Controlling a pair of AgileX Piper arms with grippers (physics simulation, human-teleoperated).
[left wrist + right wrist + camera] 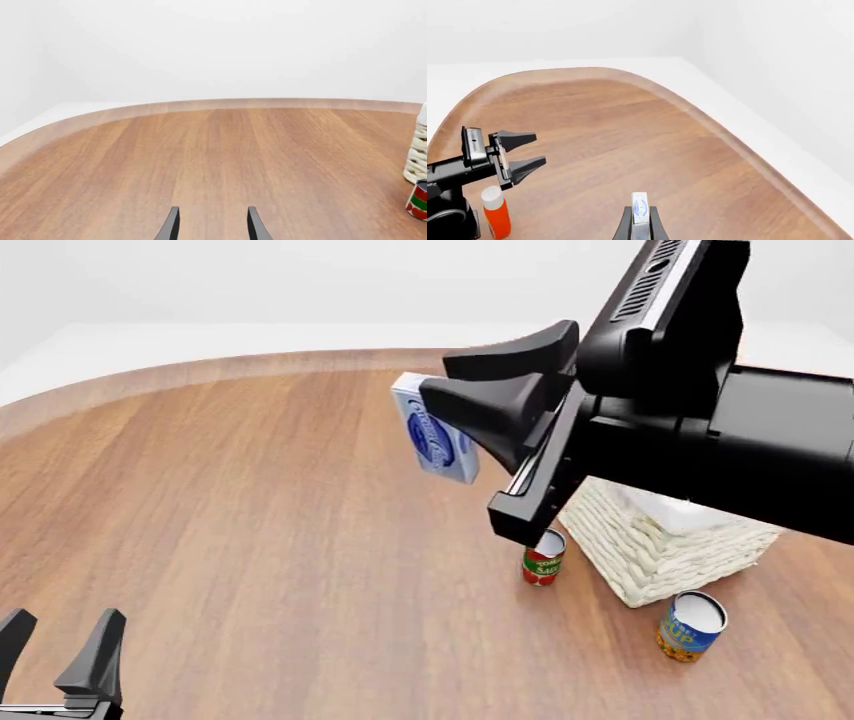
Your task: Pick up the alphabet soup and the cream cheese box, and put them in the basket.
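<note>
My right gripper [437, 380] is raised high above the table, close to the front camera, and is shut on the cream cheese box [435, 433], light blue and white with a dark blue oval. The right wrist view shows the box [640, 209] edge-on between the fingers. The basket [657, 537] stands on the table to the right, partly hidden by the right arm; its edge shows in the left wrist view [417, 156]. The alphabet soup [691, 625] stands upright in front of the basket. My left gripper [56, 637] is open and empty at the front left, low over the table.
A slim red-and-green can [542, 558] stands by the basket's left corner; it also shows in the left wrist view [419, 201]. An orange-red bottle with a white cap [496, 213] stands near the left arm [467, 167]. The table's curved far edge [267, 362] runs across the back.
</note>
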